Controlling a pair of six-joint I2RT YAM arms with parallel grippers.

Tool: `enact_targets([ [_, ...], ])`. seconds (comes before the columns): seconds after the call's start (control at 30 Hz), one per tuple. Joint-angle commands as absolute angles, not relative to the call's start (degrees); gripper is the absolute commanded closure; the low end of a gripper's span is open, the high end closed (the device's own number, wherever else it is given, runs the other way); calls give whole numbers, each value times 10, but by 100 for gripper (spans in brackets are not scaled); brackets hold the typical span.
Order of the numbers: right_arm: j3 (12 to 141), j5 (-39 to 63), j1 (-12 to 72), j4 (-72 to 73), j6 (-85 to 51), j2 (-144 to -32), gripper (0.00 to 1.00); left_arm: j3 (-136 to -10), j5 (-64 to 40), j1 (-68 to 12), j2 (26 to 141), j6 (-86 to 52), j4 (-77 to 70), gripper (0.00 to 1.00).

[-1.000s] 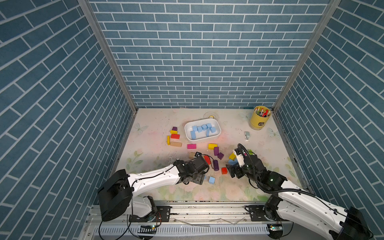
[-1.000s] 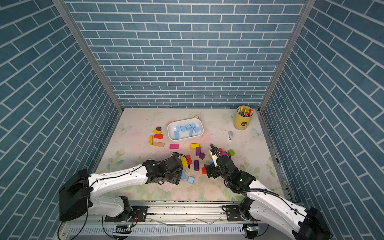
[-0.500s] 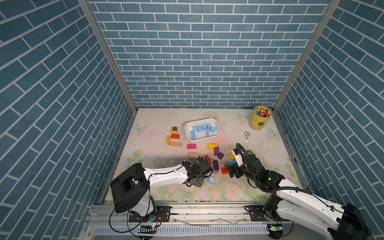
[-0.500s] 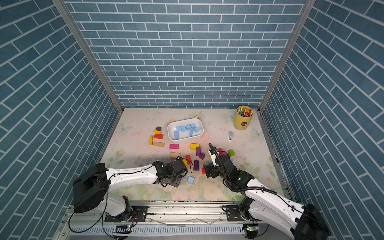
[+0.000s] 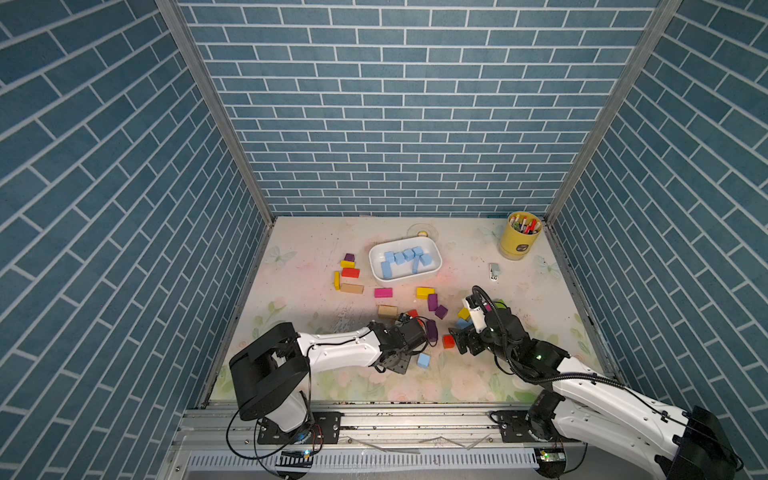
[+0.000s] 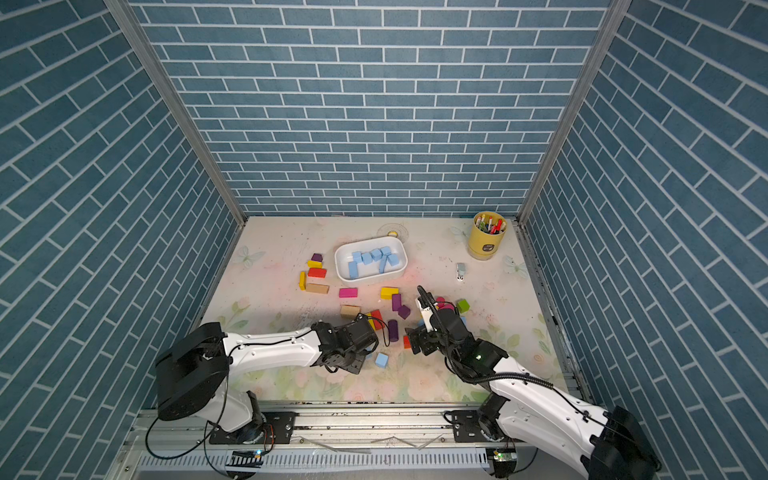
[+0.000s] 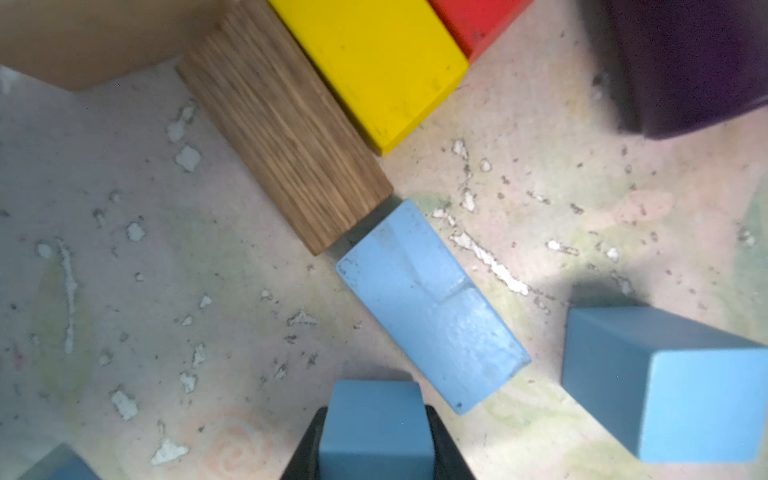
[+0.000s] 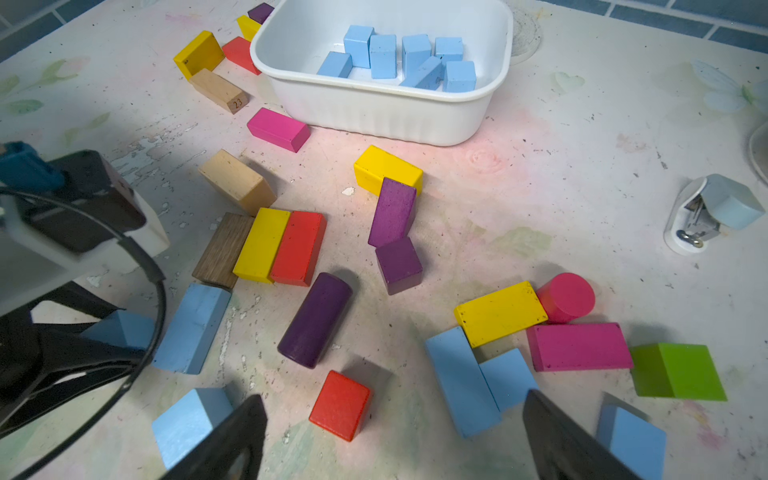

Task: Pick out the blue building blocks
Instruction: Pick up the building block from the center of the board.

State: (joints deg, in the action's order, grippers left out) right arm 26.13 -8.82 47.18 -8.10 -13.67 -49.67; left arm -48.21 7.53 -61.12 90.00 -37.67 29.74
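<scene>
About seven blue blocks (image 8: 382,56) sit in tub (image 8: 374,120) at 12 o'clock on table (image 5: 316,266), about five more lie loose near 6 o'clock, left pincer (image 7: 376,411) clamps one blue cube (image 7: 374,444), right pincer (image 8: 392,399) gapes empty.

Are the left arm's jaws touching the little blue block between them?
Touching. In the left wrist view, the black jaws of the left gripper sit flush against both sides of the small light-blue wooden block, with no gap showing.
</scene>
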Motion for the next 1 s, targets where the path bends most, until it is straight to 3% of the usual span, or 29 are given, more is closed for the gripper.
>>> enact_targets([
  [0.0,279,-88,471,-72,-134,-499,4,-496,103,-614,886,-374,309,81],
  [0.53,266,-86,471,-73,-140,-481,4,-591,202,-592,849,-337,326,87],
  [0.97,253,-97,471,-85,-142,-452,4,-697,172,-493,864,-284,305,89],
])
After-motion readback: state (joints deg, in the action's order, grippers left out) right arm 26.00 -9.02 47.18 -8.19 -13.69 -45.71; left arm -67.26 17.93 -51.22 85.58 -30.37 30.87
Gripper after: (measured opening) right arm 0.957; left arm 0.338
